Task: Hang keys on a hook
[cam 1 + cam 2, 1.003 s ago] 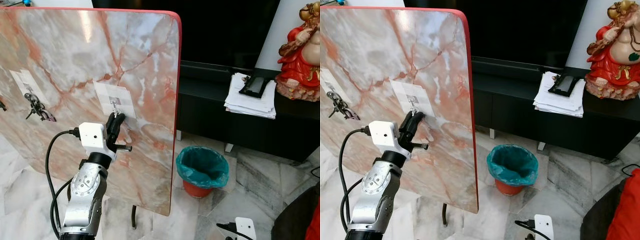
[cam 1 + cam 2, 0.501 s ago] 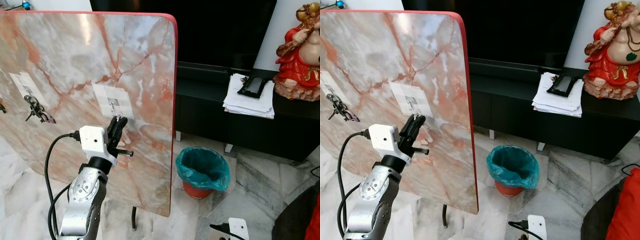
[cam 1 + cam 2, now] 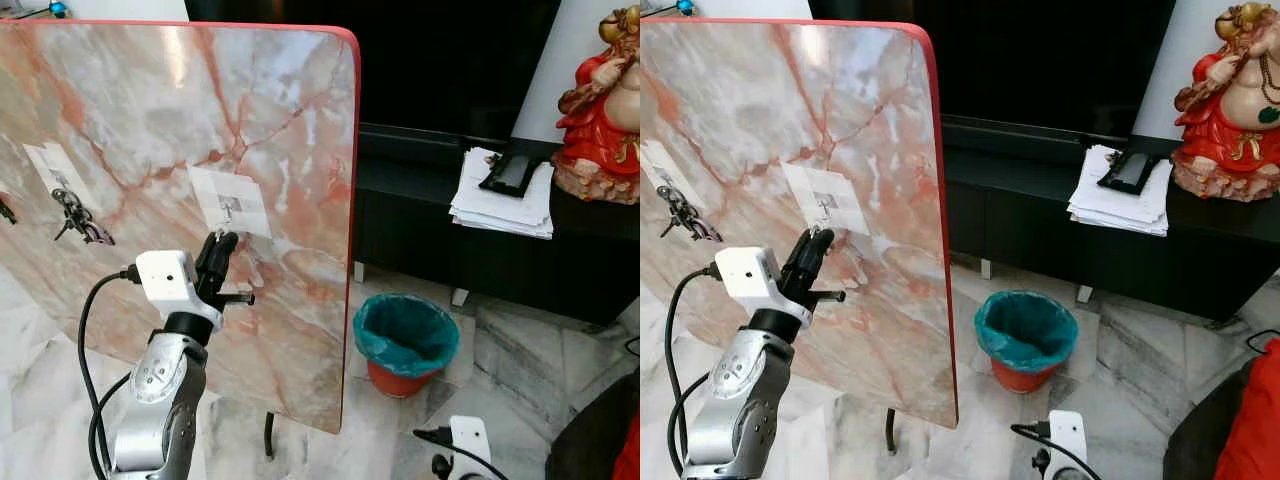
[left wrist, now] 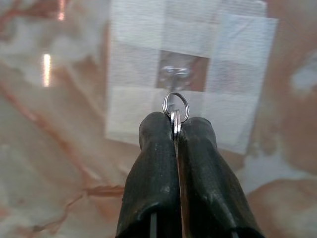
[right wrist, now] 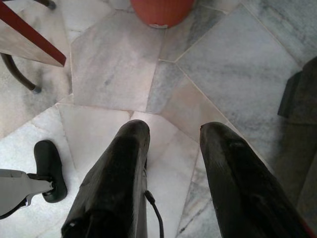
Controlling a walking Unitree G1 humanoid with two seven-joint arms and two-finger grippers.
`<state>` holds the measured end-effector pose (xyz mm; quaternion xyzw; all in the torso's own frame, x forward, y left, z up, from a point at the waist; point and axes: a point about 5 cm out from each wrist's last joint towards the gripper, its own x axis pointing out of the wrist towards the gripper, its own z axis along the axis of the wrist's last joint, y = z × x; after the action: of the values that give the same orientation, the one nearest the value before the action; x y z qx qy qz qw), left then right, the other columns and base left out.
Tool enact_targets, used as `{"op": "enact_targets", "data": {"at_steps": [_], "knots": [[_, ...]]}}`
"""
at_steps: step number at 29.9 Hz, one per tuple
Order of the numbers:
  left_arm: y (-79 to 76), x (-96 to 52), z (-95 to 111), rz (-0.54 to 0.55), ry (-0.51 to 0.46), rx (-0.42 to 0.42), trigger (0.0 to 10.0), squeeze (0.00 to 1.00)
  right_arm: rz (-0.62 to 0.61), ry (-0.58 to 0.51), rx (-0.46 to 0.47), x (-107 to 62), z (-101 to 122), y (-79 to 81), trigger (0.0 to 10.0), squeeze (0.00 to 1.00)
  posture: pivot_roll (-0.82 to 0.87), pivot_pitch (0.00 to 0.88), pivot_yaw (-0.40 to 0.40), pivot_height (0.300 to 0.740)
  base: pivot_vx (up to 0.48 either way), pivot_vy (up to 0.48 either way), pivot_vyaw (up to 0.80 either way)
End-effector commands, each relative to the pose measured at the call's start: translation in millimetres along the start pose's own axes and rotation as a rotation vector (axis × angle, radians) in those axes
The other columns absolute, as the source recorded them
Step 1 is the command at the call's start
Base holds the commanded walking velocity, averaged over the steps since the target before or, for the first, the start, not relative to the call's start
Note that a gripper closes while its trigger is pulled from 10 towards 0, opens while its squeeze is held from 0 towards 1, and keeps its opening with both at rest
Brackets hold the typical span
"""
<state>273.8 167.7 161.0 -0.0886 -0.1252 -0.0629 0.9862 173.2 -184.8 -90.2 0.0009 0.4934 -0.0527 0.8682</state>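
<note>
A marble-patterned board [image 3: 200,150] with a red edge is seen standing tilted upright on thin dark legs over a marble floor [image 3: 500,400]. On its face a white adhesive pad [image 3: 230,200] is stuck, and a small clear hook [image 4: 174,74] is seen at the pad's middle. The left claw [image 3: 222,240] is raised to the board just below that pad, with its two black fingers [image 4: 158,163] pressed together on a key ring [image 4: 176,106]. The silver ring is seen protruding from the fingertips, with its top just under the hook; whether ring and hook touch cannot be told. A thin metal blade is gripped between the pads beneath the ring.

Further to the robot's left on the board, a second pad [image 3: 50,165] is seen, with a dark bunch of keys [image 3: 78,218] hanging from it.

The right claw [image 5: 173,134] is pointed down at the floor, its fingers spread apart and nothing held between them.

Beyond the board, a red bin lined with a teal bag [image 3: 405,342] is set on the floor. On a low black cabinet [image 3: 470,250] a stack of papers [image 3: 500,200] is laid, with a dark flat object on top of it, and a red figurine [image 3: 600,110] is placed beside the stack.
</note>
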Motion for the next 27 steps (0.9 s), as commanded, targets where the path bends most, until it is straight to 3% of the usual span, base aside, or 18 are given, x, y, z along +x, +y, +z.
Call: {"op": "enact_targets", "data": {"at_steps": [1,20,27], "knots": [[-1.0,2.8,-1.0,-0.009,0.009,-0.014,10.0,0.0,0.001,-0.001,-0.002,-0.1,-0.7,0.6,10.0,0.0,-0.14,0.006,0.017,0.74,0.0,0.0,0.0],[2.6,9.1,-3.3,0.016,0.021,-0.022,10.0,0.0,0.002,-0.003,-0.003,-0.2,-0.9,-0.3,10.0,0.0,-0.14,0.01,0.012,0.74,0.0,0.0,0.0],[5.7,11.1,-6.7,0.057,0.039,-0.077,10.0,0.0,0.001,-0.006,-0.004,0.1,1.2,-0.7,10.0,0.0,-0.14,0.011,0.012,0.74,0.0,0.0,0.0]]}}
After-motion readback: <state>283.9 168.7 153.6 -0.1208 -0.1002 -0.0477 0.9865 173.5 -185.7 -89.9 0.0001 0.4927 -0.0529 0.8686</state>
